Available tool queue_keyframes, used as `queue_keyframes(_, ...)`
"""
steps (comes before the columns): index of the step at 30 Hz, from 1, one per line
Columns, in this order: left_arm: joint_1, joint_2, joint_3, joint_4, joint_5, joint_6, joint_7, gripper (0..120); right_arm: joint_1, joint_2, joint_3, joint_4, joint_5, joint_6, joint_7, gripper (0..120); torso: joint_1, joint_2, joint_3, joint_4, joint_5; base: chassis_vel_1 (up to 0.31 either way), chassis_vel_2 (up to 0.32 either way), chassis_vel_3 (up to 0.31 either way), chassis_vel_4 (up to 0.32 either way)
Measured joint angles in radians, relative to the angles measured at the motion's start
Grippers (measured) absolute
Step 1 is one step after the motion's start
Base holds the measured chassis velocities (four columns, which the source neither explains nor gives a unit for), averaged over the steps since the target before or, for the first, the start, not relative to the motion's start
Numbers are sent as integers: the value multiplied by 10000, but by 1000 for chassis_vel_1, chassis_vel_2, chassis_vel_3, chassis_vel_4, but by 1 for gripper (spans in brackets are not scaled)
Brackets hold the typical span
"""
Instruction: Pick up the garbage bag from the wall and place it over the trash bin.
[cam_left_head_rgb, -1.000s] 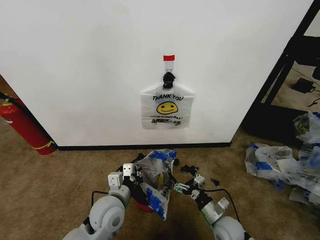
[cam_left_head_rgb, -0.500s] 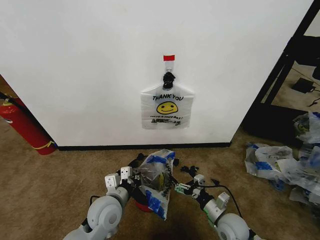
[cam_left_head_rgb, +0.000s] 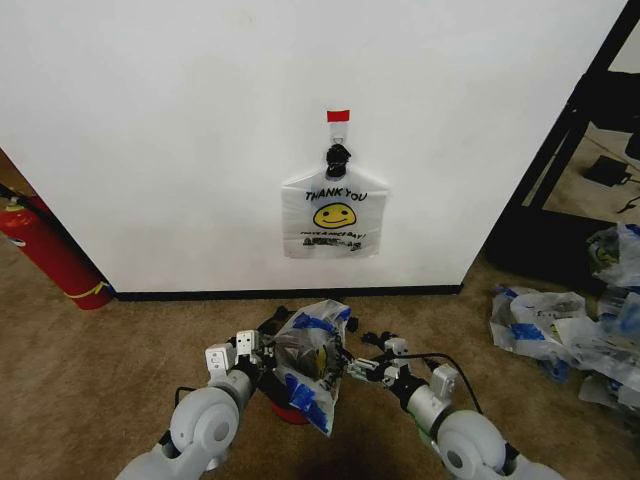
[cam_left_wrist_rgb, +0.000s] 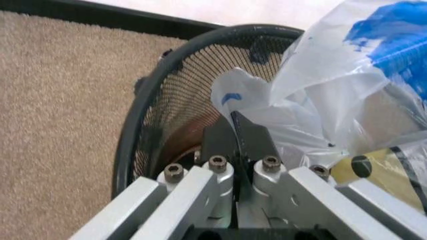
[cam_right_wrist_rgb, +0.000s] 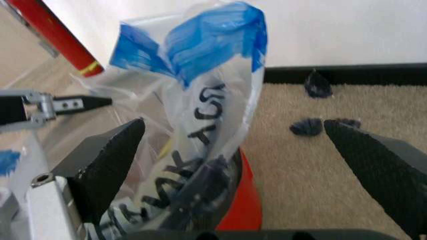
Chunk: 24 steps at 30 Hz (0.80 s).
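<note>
A translucent white garbage bag (cam_left_head_rgb: 308, 365) with blue tape patches is draped over the dark mesh trash bin (cam_left_head_rgb: 272, 330), whose red base (cam_left_head_rgb: 287, 411) shows on the carpet. My left gripper (cam_left_head_rgb: 268, 362) is shut on a fold of the bag (cam_left_wrist_rgb: 267, 110) just inside the bin's rim (cam_left_wrist_rgb: 143, 110). On the bag's other side, my right gripper (cam_right_wrist_rgb: 240, 150) is open, and the bag's blue-patched handles (cam_right_wrist_rgb: 200, 45) stand between its fingers (cam_right_wrist_rgb: 110, 160). Another "THANK YOU" smiley bag (cam_left_head_rgb: 334, 215) hangs from a black hook on the white wall (cam_left_head_rgb: 180, 130), under a red tape strip.
A red fire extinguisher (cam_left_head_rgb: 50, 255) leans at the wall's left. A heap of similar bags (cam_left_head_rgb: 570, 330) lies on the carpet at the right, by a black frame (cam_left_head_rgb: 560, 150). Small dark scraps (cam_right_wrist_rgb: 317, 85) lie near the black baseboard.
The left arm has shifted slightly left with the bag's edge. The right gripper has edged toward the bag, and the bag's top has sunk a little.
</note>
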Motion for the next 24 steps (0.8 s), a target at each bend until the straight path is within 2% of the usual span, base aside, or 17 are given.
queue_keyframes(7, -156, 322, 27, 130, -5, -92, 51, 0, 380, -290, -28, -24, 324, -581, -121, 100, 0, 0, 0, 1, -2, 0, 0, 0, 0)
queue_keyframes(15, -39, 433, -219, 85, 5, -215, 49, 0, 1694, -615, -846, -186, 1311, -1245, -492, 100, 0, 0, 0, 4, 0, 0, 0, 0, 0)
queue_keyframes(20, 38, 405, -249, 74, 25, -239, 29, 0, 2478, -487, -1503, -585, 1483, -1676, -489, 100, 0, 0, 0, 3, 0, 0, 0, 0, 0)
queue_keyframes(24, 63, 310, -179, 58, 38, -245, 24, 0, 3161, -73, -2066, -1036, 1505, -2405, -227, 100, 0, 0, 0, 3, 0, 0, 0, 0, 0)
